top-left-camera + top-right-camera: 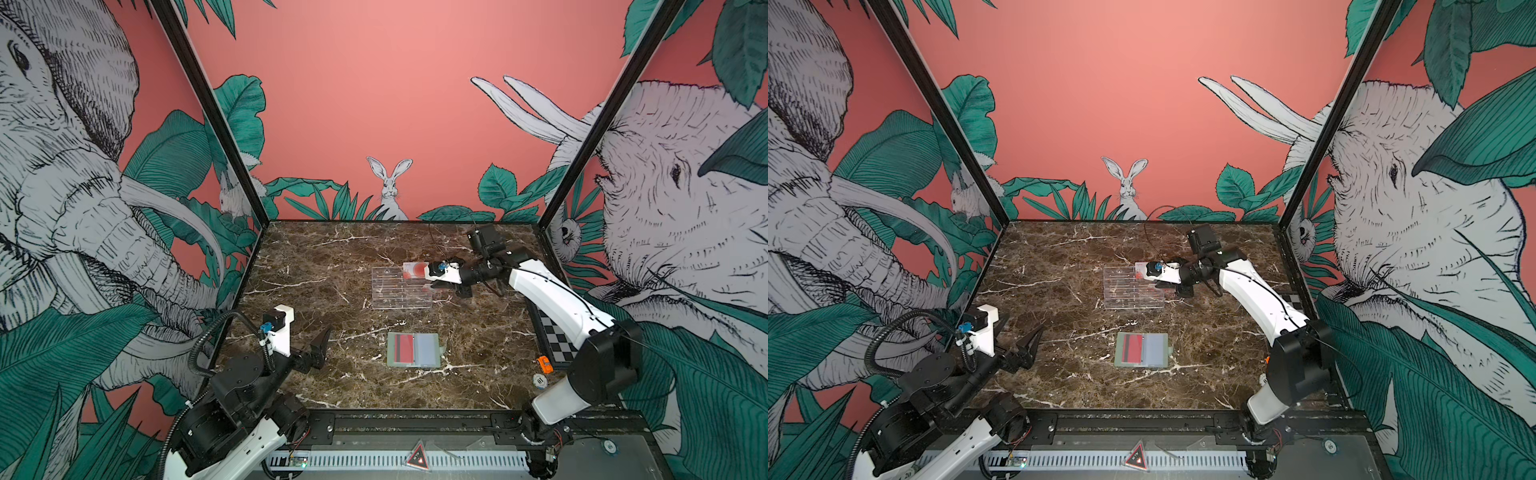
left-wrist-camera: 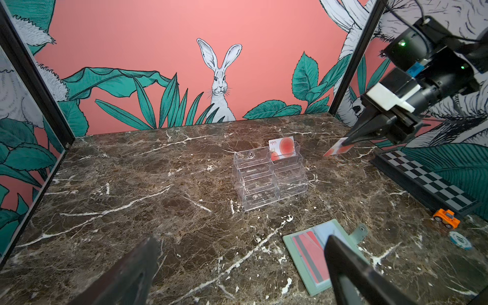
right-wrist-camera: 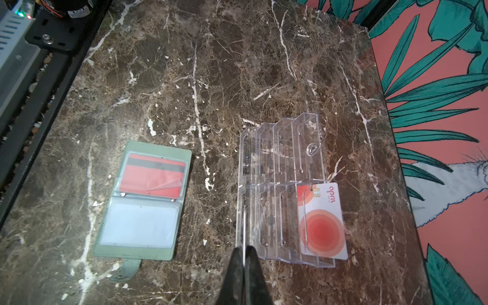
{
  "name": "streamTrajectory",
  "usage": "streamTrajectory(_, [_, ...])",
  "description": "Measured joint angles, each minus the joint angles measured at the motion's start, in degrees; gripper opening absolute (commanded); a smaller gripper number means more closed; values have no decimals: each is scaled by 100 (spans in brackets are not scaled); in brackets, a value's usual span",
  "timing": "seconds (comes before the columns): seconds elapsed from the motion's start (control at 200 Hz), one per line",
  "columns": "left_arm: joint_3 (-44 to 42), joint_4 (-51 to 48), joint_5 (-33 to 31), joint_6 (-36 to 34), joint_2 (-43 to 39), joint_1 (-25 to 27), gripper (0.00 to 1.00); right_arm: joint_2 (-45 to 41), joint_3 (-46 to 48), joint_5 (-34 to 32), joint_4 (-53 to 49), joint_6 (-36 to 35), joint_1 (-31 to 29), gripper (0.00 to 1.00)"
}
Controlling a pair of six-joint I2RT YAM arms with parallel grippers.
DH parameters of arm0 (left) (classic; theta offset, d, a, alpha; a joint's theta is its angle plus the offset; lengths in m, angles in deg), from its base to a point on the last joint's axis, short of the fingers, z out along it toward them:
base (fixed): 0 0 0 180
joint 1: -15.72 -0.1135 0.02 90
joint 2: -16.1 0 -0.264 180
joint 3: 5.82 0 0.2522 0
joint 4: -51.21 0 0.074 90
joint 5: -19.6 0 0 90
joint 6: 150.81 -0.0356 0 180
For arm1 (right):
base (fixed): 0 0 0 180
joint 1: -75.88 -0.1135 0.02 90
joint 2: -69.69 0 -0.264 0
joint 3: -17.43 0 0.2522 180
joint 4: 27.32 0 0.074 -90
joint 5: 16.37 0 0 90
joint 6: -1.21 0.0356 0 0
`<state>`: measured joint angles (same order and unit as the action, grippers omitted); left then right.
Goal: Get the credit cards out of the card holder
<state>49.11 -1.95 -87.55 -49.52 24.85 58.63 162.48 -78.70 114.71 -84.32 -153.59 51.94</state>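
Right gripper point(image 2: 347, 142) is pinching a credit card point(image 2: 336, 151) beside the clear stand point(image 2: 264, 184). Left gripper point(image 2: 241, 239) is wide open; toy car point(image 2: 446, 218) and chip point(image 2: 460, 240) sit right of card holder point(image 3: 140, 227).

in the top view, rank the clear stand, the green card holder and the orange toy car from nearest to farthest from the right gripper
From the right gripper, in a top view:
1. clear stand, just beside it, mid-table.
2. card holder, lying open, nearer the front, centre.
3. orange toy car, front right, by the checkered board.
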Motion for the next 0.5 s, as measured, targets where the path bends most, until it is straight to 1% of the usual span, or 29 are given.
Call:
streamTrajectory(0.195, [-20, -11, -13, -4, 0, 0, 99, 739, -857, 26, -483, -420, 0, 0])
streamTrajectory(0.5, [-42, -13, -17, -31, 2, 0, 99, 1539, -2020, 31, -1025, -807, 0, 0])
